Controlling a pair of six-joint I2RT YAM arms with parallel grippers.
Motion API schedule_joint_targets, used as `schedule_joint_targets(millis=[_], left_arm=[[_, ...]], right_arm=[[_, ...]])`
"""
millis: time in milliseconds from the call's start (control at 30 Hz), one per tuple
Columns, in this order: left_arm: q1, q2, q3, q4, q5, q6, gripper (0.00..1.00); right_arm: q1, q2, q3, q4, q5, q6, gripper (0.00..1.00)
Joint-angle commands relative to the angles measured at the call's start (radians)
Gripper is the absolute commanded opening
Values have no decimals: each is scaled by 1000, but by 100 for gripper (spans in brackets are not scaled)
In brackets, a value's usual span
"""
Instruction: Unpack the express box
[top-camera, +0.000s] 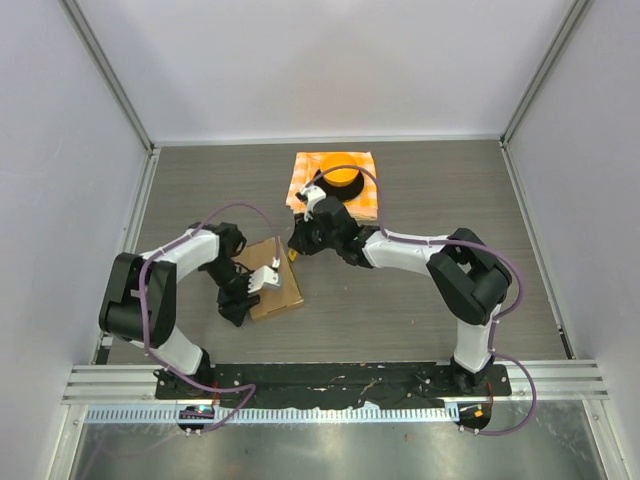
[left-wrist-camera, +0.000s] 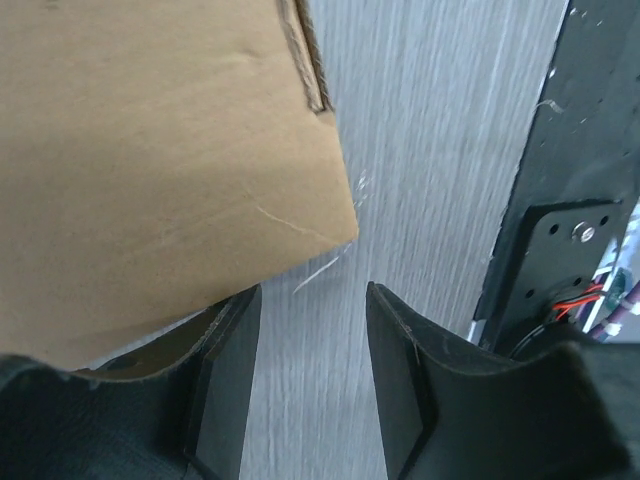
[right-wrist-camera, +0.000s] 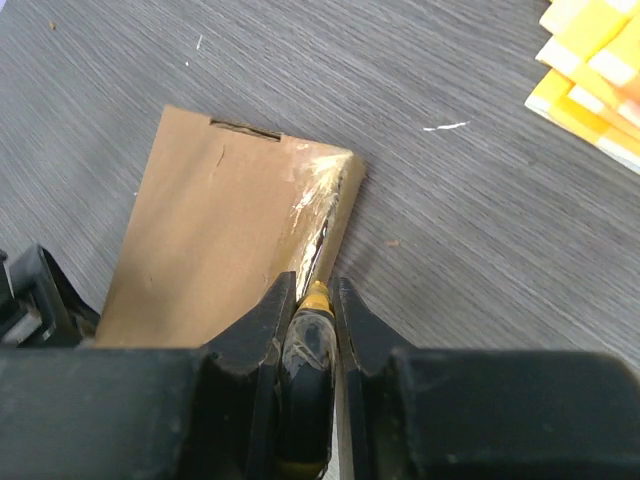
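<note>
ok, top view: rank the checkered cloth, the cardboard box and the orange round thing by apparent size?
1. orange-checkered cloth
2. express box, partly covered, so how far it trails the cloth is unsure
3. orange round object, clearly smallest

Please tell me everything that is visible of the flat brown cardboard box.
The flat brown cardboard box lies closed on the grey table. Its plain top has one narrow slot near an edge; one long edge is torn and glossy. A yellow-tipped implement in the right tool meets that edge; the open left tool stands at a corner.
</note>
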Motion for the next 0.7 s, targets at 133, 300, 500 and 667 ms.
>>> schedule_joint_targets(millis=[133,300,500,667], left_arm=[[-32,0,23,10,48,-95,50],[71,-55,104,-147,62,-58,49],[162,-57,331,-370,210,-61,51],[157,-24,358,-139,270,-234,59]], right_arm=[[-1,-28,53,0,33,-55,1],[-2,-88,32,-58,114,-131,1],[-2,-100,43,-17,176,-148,1],[13,-97,40,98,206,-132,1]])
